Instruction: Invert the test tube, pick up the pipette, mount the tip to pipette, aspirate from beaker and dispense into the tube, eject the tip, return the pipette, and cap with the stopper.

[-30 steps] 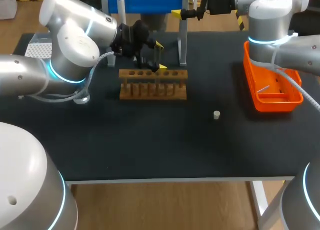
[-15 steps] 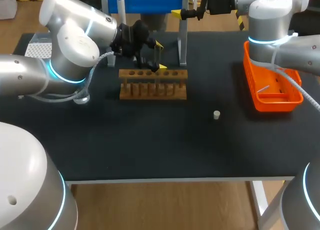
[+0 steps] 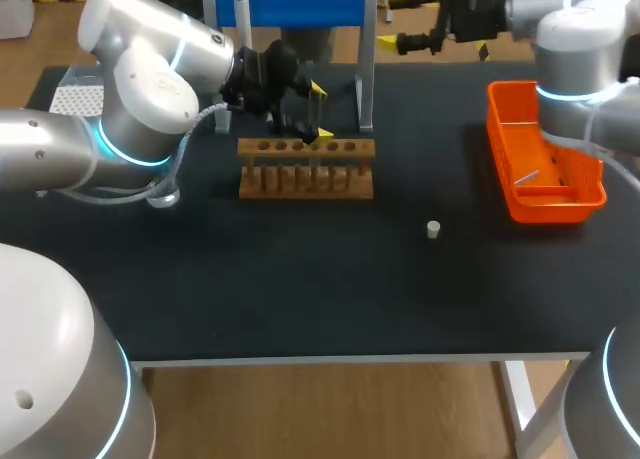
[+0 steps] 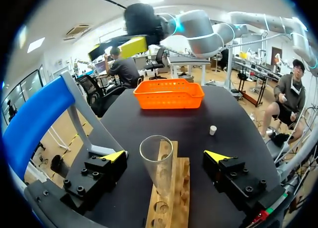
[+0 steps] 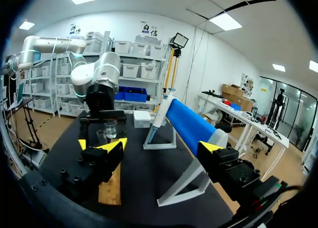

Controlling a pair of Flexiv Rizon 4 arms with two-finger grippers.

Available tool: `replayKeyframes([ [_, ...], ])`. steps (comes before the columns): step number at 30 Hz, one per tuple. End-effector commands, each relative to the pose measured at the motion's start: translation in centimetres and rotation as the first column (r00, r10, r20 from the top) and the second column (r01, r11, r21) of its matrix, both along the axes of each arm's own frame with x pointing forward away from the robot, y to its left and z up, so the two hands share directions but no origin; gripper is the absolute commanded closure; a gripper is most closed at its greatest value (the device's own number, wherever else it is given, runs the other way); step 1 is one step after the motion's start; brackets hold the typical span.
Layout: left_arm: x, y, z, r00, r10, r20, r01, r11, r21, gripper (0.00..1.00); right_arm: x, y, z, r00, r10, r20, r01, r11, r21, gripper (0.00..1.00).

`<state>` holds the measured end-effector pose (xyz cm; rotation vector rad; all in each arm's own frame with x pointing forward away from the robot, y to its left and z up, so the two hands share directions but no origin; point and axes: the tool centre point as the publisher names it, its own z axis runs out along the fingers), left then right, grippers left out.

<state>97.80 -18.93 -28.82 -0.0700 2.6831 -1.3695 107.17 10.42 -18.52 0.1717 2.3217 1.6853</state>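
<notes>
A clear test tube (image 4: 156, 161) stands upright, mouth up, in the wooden rack (image 3: 306, 167). My left gripper (image 4: 165, 156) is open around it, and its fingers stand apart from the glass on both sides; in the head view the left gripper (image 3: 321, 110) is just above the rack's back edge. The pipette (image 5: 158, 114) hangs at the far end of the blue-barred stand (image 3: 290, 4). My right gripper (image 3: 403, 20) is open and empty, in the air beside the stand's right post. A small white stopper (image 3: 433, 229) lies on the black mat.
An orange tray (image 3: 545, 207) sits at the right side of the table. A white meshed box (image 3: 76, 100) is at the far left corner, partly behind my left arm. Bare mat lies in front of the rack.
My right gripper has pulled away to the right from the blue stand's end. The left gripper and the test tube have not moved.
</notes>
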Motion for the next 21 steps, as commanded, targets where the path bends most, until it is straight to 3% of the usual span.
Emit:
replayKeyframes([
  [1,0.0,0.1,-0.1,1.000,-0.002,0.001,0.002,1.000,-0.004,0.00,-4.6,-6.0,1.2,0.999,-0.045,-0.007,0.045,0.999,0.002,0.00],
  [11,0.0,0.1,-0.1,1.000,-0.002,0.001,0.002,1.000,-0.004,0.00,-10.4,-12.4,-1.2,0.987,-0.135,-0.091,0.134,0.991,-0.021,0.00],
  [21,0.0,0.1,-0.1,1.000,-0.002,0.001,0.002,1.000,-0.004,0.00,-15.7,-14.5,-3.8,0.983,-0.153,-0.103,0.148,0.988,-0.052,0.00],
])
